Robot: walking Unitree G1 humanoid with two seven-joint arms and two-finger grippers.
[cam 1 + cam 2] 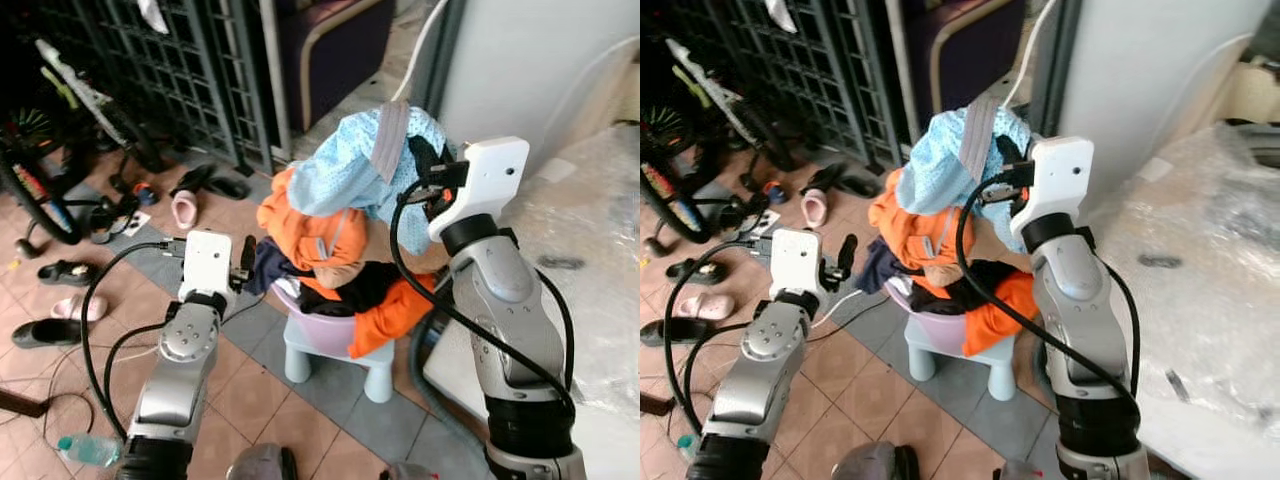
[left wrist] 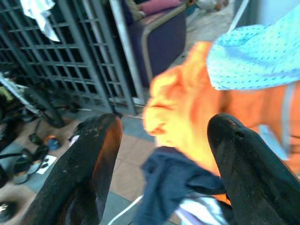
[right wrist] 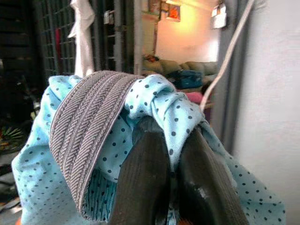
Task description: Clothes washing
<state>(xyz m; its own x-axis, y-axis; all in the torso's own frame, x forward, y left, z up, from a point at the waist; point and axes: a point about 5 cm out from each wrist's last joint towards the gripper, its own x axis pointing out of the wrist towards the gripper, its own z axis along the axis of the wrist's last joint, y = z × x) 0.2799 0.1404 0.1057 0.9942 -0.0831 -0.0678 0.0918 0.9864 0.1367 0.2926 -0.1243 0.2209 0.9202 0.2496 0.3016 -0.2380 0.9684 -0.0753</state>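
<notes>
Fingers of the right gripper (image 3: pixel 161 180) pinch a fold of the light blue dotted garment (image 1: pixel 350 170), lifted above the pile.

Right gripper's fingers (image 3: pixel 145 164) are closed tight on the cloth just below its grey ribbed waistband (image 3: pixel 89 126), and the garment hangs over the orange clothing (image 1: pixel 310 235) heaped in the lilac basin (image 1: pixel 320 325) on the pale blue stool (image 1: pixel 375 370). The left gripper (image 2: pixel 161 159) hovers just beside the pile with its fingers (image 2: pixel 89 159) spread wide and holding nothing, pointed at the orange cloth and a dark blue piece (image 2: pixel 173 180). This looks like the step of pulling laundry from the basin for the washer. Next, the blue garment must come fully free of the heap, probably toward the white appliance (image 1: pixel 530 70) on the right, without dragging the orange pieces off onto the tiled floor (image 1: pixel 250 400).
</notes>
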